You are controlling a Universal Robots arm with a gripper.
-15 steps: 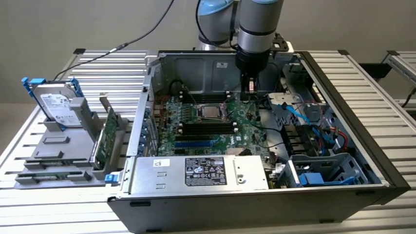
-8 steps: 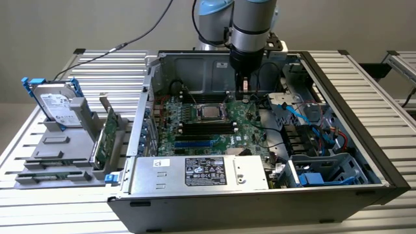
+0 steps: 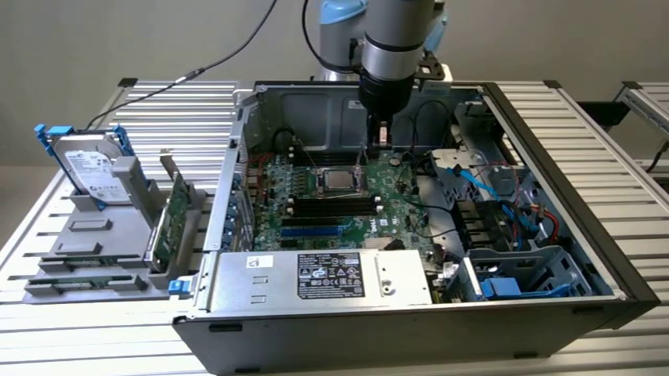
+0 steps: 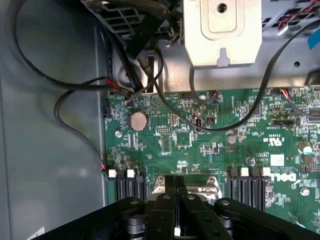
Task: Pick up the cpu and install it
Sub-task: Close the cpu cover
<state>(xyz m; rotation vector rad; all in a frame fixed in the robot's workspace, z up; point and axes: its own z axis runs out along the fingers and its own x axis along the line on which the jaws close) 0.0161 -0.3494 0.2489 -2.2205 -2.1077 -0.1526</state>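
Flanking the cpu (image 3: 337, 178): memory slots (image 3: 332, 205), cables (image 4: 220, 129).

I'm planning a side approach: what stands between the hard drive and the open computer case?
In the exterior view, green card boards stand upright in a gray rack between the hard drive and the computer case.

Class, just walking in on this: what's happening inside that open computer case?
A grey robot arm reaches into the open black computer case. Its gripper is shut and hangs over the green motherboard, close to the metal-framed socket where the small dull silver square cpu sits.
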